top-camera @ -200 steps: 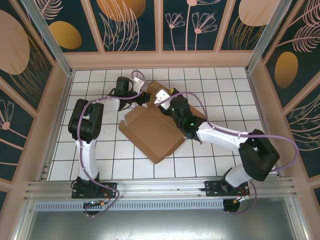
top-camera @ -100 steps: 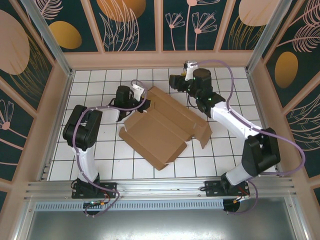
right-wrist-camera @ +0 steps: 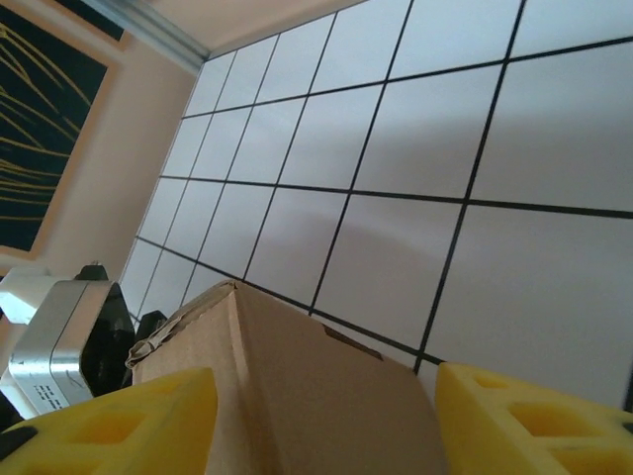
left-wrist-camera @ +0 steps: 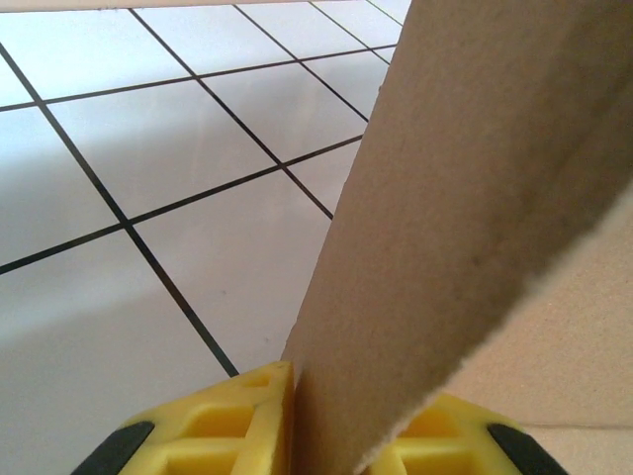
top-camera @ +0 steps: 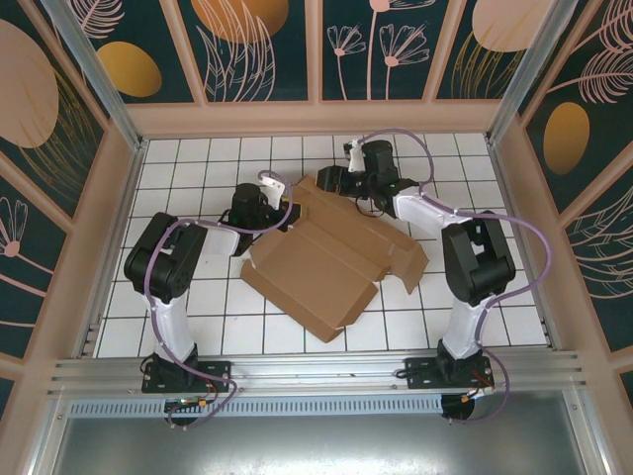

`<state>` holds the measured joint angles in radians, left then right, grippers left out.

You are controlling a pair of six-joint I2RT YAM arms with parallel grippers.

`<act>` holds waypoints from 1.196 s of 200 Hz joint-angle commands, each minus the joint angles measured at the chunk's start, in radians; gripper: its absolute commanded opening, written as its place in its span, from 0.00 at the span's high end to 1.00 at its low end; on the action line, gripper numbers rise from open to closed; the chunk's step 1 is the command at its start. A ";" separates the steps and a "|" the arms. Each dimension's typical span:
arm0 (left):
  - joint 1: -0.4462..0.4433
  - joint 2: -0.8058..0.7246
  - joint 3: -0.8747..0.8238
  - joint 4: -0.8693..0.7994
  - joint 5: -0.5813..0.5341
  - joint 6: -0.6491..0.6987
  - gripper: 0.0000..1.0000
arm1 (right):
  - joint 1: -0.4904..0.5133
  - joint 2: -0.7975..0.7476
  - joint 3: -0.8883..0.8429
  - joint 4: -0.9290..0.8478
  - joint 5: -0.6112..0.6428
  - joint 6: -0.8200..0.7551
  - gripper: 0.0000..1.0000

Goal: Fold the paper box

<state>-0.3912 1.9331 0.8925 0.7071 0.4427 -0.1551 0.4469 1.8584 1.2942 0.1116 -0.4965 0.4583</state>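
Observation:
The paper box point(top-camera: 326, 252) is a brown corrugated cardboard sheet, partly folded, lying in the middle of the tiled floor. At its far left edge, my left gripper point(top-camera: 284, 212) is shut on an upright flap. In the left wrist view that flap point(left-wrist-camera: 465, 218) rises between the yellow fingers point(left-wrist-camera: 223, 426). My right gripper point(top-camera: 333, 181) sits at the box's far corner. Its yellow fingers point(right-wrist-camera: 534, 421) stand wide apart with the folded corner point(right-wrist-camera: 297, 386) between them, and a gap of floor shows beside the right finger.
White tiles with black lines point(top-camera: 198, 297) cover the floor. Dark patterned walls point(top-camera: 119, 218) in pale frames enclose it on three sides, and a metal rail point(top-camera: 316, 371) runs along the near edge. The left arm's silver wrist housing point(right-wrist-camera: 59, 336) sits just beyond the box corner.
My right arm swung off the box's middle to the far side, then came down at the far corner. This uncovered the right-hand flaps. The left gripper kept its hold on the flap.

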 commanded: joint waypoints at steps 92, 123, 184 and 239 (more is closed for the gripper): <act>-0.001 0.049 0.032 0.016 0.008 -0.062 0.68 | 0.054 0.097 0.068 -0.144 0.060 -0.153 0.43; -0.001 0.066 0.044 0.012 0.001 -0.064 0.69 | 0.059 0.090 0.045 -0.158 0.082 -0.164 0.44; -0.001 0.070 0.058 -0.009 -0.018 -0.107 0.53 | 0.090 0.093 0.036 -0.168 0.087 -0.170 0.45; -0.001 0.068 0.013 0.034 -0.023 -0.130 0.61 | 0.130 0.110 0.072 -0.294 0.236 -0.279 0.45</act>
<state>-0.3901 1.9892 0.9249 0.7341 0.4263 -0.2726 0.5304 1.9141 1.3842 0.0639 -0.3626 0.2737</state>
